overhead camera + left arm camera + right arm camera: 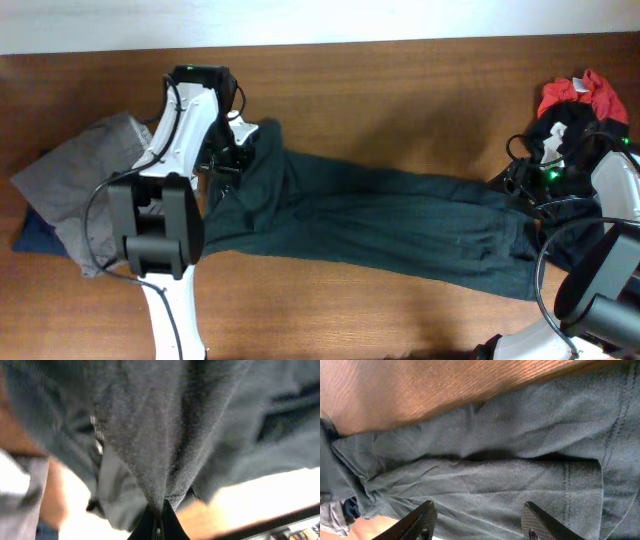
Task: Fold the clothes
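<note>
Dark green trousers (380, 225) lie stretched across the wooden table from left to right. My left gripper (228, 150) is shut on the trousers' left end; in the left wrist view the cloth (165, 435) hangs bunched from the closed fingertips (159, 519). My right gripper (530, 185) is over the trousers' right end. In the right wrist view its fingers (477, 515) are open and empty, just above the green cloth (495, 475).
A folded grey garment (80, 175) lies on a dark blue one (35, 235) at the left. A red and black heap of clothes (580, 100) sits at the far right. Bare table (400, 90) runs along the back.
</note>
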Controlling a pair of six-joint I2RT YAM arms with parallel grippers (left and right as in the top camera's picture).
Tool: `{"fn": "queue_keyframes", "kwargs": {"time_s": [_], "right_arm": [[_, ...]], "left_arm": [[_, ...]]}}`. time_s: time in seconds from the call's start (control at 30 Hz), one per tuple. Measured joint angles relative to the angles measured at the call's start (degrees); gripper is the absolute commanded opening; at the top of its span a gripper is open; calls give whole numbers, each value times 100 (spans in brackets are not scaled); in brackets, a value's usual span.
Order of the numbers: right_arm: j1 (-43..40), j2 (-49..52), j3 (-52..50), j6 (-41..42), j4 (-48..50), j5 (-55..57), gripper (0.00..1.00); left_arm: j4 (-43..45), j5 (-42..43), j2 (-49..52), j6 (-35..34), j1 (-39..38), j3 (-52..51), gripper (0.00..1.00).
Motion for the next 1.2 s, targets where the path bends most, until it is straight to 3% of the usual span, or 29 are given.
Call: {"fn": "queue_keyframes", "kwargs": {"time_s": [0.43,1.03,1.13,1.2], "right_arm": [[0,0,0,4,26,0,60],[2,0,0,0,26,0,61],[0,0,0,0,26,2,61],[0,0,0,4,26,9,61]], "left_arm": [[-688,15,-470,-63,0,70,1],[-691,-645,-470,-728,0,-686,1],[-691,-977,-470,-997,0,-885,4],[-691,-1309,-470,-1248,4,-946,11]]}}
